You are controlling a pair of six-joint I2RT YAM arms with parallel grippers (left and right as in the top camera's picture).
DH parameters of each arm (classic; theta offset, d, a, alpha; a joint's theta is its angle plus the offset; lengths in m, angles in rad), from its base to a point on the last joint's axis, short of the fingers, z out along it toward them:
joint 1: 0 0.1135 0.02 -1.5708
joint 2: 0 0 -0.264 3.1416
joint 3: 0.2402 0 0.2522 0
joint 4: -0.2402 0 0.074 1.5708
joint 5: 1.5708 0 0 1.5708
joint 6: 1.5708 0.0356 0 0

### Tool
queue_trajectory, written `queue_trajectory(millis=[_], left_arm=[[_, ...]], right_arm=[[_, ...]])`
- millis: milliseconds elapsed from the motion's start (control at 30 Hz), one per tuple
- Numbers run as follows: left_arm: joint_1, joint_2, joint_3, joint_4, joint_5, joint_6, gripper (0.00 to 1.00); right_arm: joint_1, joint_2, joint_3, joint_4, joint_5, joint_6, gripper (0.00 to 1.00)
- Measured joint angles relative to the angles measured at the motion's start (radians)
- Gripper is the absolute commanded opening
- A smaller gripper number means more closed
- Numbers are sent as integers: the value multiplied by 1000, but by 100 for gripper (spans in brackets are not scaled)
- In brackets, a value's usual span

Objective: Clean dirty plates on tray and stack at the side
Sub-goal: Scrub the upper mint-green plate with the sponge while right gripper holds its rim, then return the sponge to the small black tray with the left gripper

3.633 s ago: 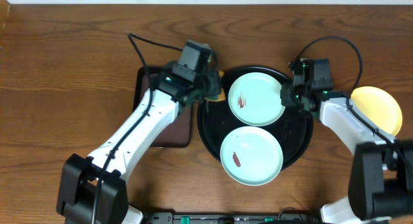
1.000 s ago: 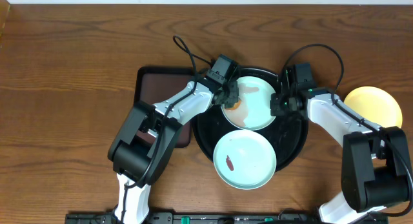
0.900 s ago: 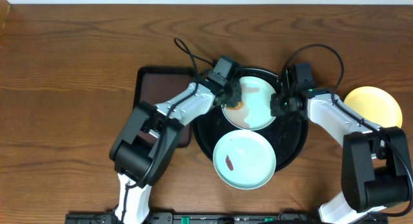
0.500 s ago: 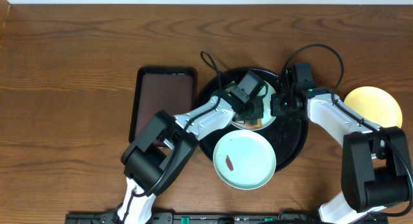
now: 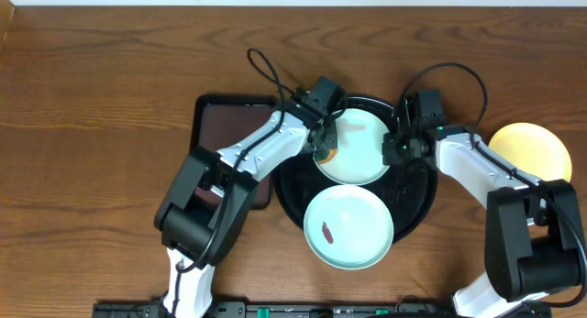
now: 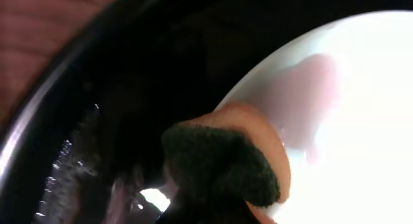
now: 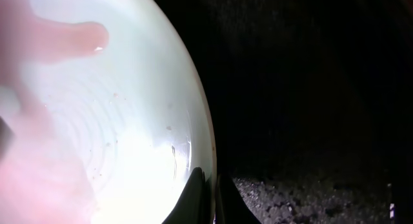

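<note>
Now | my left gripper (image 5: 323, 145) clamps sponge (image 6: 219, 169) on far plate (image 5: 362, 148) in tray (image 5: 417, 203) | right gripper (image 5: 394, 149) pinches its rim | yellow plate (image 5: 532, 153) outside tray | smeared near plate (image 5: 348, 228) unwiped

Your overhead view is evenly lit and sharp, with soft shadows on the bench (image 5: 92, 80). Your left wrist view is blurred: the sponge (image 6: 219, 166) sits out of focus and the plate (image 6: 361, 121) glares pure white. Your right wrist view is soft, the tray (image 7: 310, 88) almost black.
</note>
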Motion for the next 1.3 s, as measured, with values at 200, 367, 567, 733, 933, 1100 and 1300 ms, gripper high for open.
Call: queue_trajectory(millis=[200,367,567,733,933,1100,1300], left_arm=[[16,10,133,-185,-152,50,7],[47,-21,183,-293,-226,66,7],[60,-242,186,-504,-236,69,7],[145,-333,156,-586,-248,73,7],[256,-301,-150,-367,-229,98,8],[348,-299,-223,-279,-127,174,57],[418,-364,-223,-360,0,222,79]], right_arm=[[3,0,0,-7,4,1,1],[3,0,0,-8,8,1,1],[3,0,0,-8,10,0,1],[3,0,0,-8,10,0,1],[3,0,0,-8,12,-16,1],[3,0,0,-6,14,-23,17],[3,-6,-5,7,40,-43,1]])
